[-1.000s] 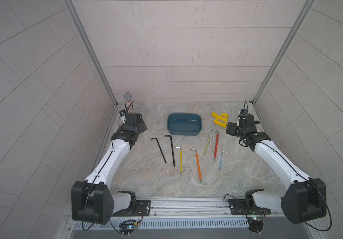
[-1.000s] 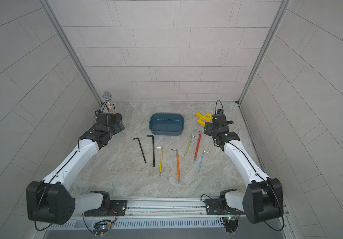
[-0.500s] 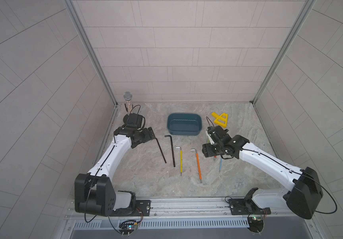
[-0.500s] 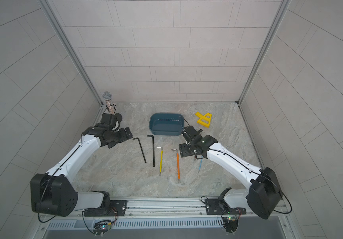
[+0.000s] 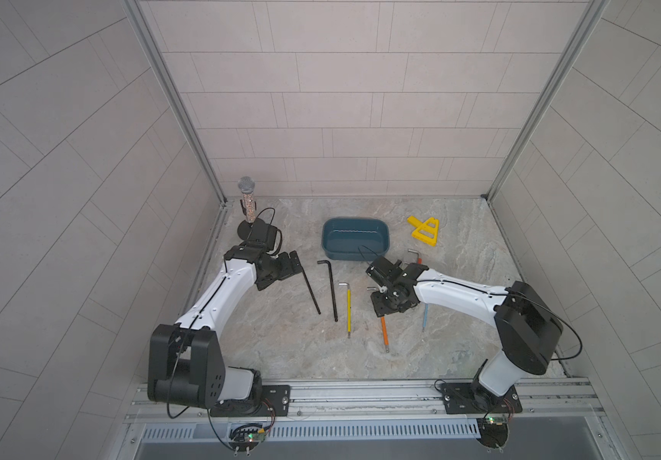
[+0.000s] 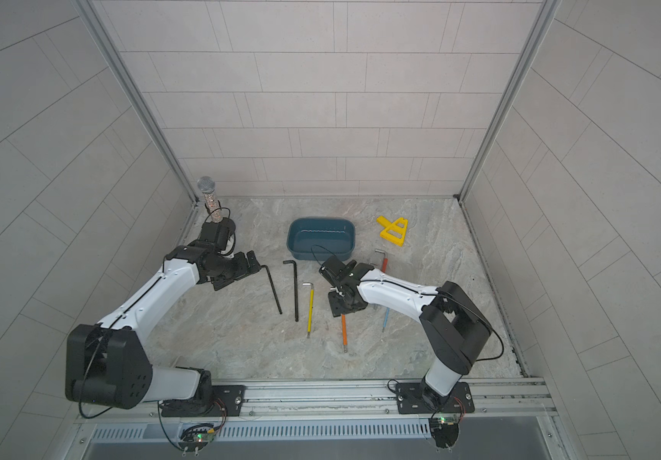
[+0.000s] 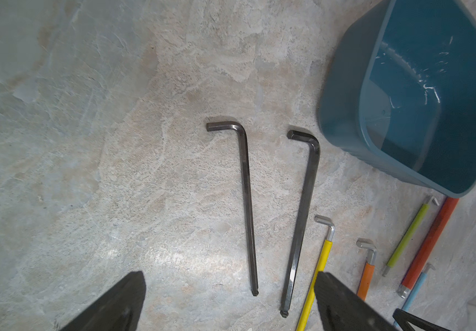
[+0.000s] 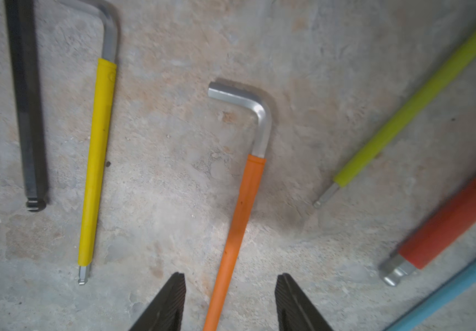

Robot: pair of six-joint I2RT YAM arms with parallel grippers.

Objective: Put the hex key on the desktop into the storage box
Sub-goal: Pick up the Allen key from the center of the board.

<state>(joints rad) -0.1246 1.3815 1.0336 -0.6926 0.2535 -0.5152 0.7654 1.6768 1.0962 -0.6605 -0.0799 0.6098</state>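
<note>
**Asker:** Where are your fingers right now?

**Robot:** My right gripper [image 8: 231,275] holds its ribbed black fingers [image 8: 171,301] apart on either side of the orange hex key [image 8: 242,200], gripping nothing. That key lies flat on the desktop [image 5: 281,342], near the storage box [image 5: 354,237], on the side facing my bases. My left gripper [image 7: 231,275], off the box's left end, is also spread and empty.

**Asker:** What could go wrong?

**Robot:** The shaft is thin and lies low. If I close too high, I judge my fingers would skid it toward the yellow hex key [image 8: 96,160].
</note>
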